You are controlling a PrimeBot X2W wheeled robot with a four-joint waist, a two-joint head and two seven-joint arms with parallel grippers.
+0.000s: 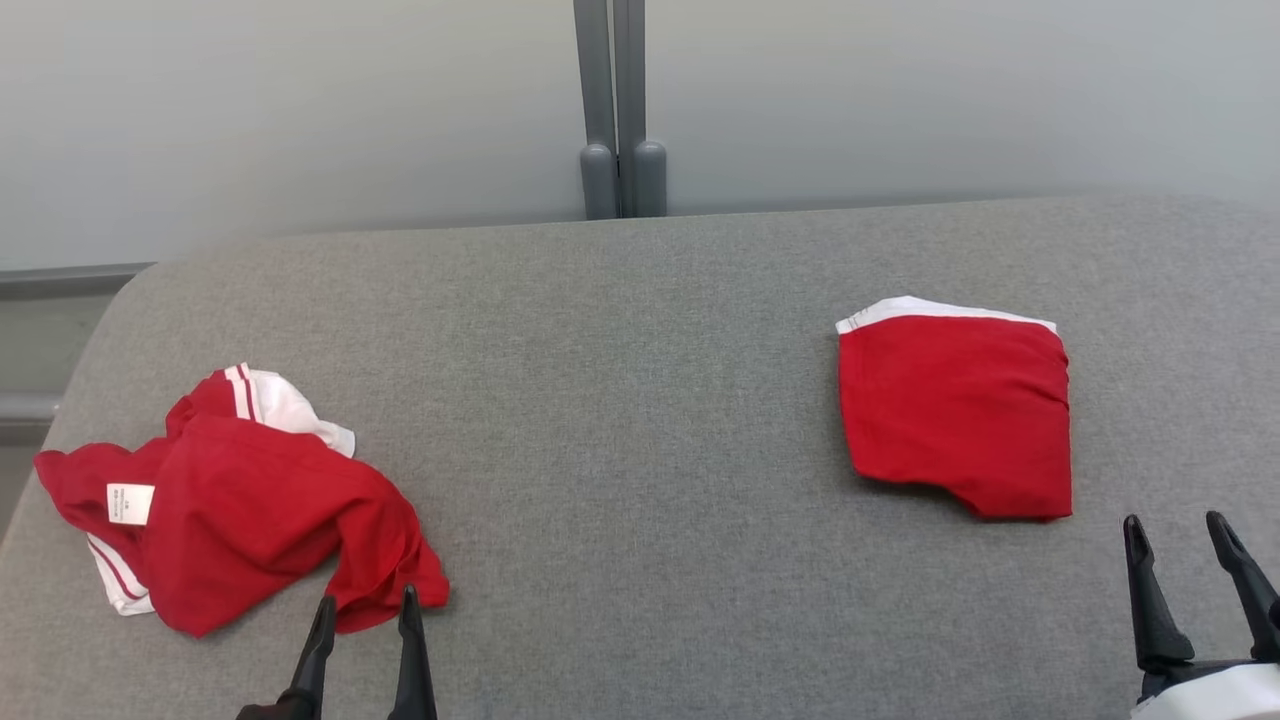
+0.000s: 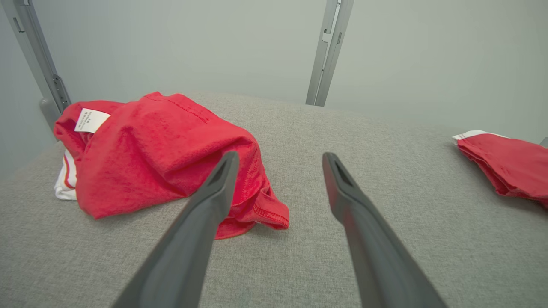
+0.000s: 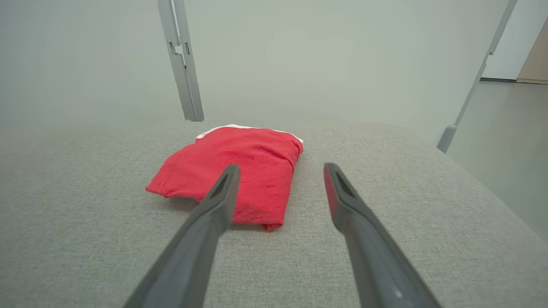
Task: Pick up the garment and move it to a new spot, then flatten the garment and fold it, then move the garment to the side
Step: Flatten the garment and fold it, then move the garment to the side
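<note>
Your work surface [image 1: 640, 420] is one padded top covered in grey woven cloth with rounded corners. It stands against a pale wall, and a grey metal upright [image 1: 620, 100] rises behind its far edge.

Garments counted: two, both red knit with white trim, lying well apart.
- The crumpled garment [image 1: 240, 500] lies on the robot's left side of the surface. It is a bunched, uneven heap with a white band carrying red stripes showing at its far and near-left edges.
- The folded garment [image 1: 955, 415] lies on the robot's right side. It is a flat, roughly square packet with a white band along its far edge and a slanted near-left corner.

Grippers counted: two, each with two long, dark, tapered fingers.
- Your left gripper [image 1: 367, 597] sits low at the near edge, fingers pointing away across the surface. Its tips reach the near hem of the crumpled garment. The fingers are spread with nothing between them; contact with the cloth cannot be confirmed.
- Your right gripper [image 1: 1174, 520] sits at the near right, fingers pointing away. It is near the folded garment's near-right corner but apart from it. The fingers are spread and released, holding nothing.

One white label [image 1: 130, 503] shows on the crumpled garment's left part; its print is too small to read.
</note>
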